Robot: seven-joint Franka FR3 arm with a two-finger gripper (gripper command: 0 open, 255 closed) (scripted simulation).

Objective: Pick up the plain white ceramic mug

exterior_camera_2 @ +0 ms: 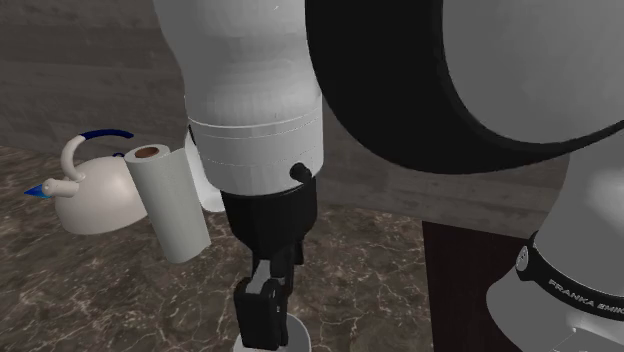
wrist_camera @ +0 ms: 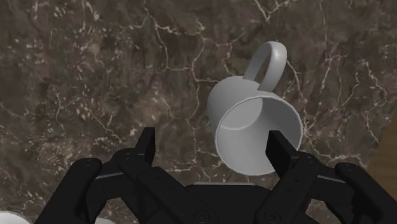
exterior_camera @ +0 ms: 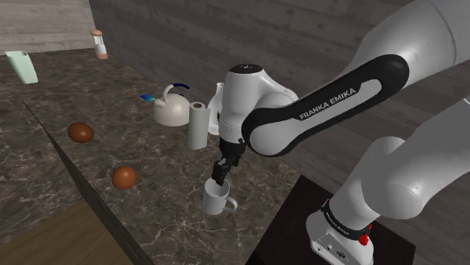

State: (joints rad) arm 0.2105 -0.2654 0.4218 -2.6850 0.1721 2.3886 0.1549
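Mug (wrist_camera: 254, 121): white, stood upright on the marbled worktop (wrist_camera: 95, 76).
Hand (wrist_camera: 213, 145): held open just above it, one finger beside the rim.

We find bare dark marble counter (exterior_camera: 151, 203) all round the plain white handled mug (exterior_camera: 217, 198), so a sideways approach is free. From above, the black two-finger gripper (exterior_camera: 218, 179) takes up that room, its fingers spread apart. The nearest obstacle is the upright white paper towel roll (exterior_camera: 197, 125) behind the mug, with the cream kettle with a blue handle (exterior_camera: 172, 109) just beside it. One brown round object (exterior_camera: 124, 177) and a second brown round object (exterior_camera: 80, 132) lie well apart, near the counter's edge. The dark box stand (exterior_camera: 297, 218) closes off the shoulder view's lower right.
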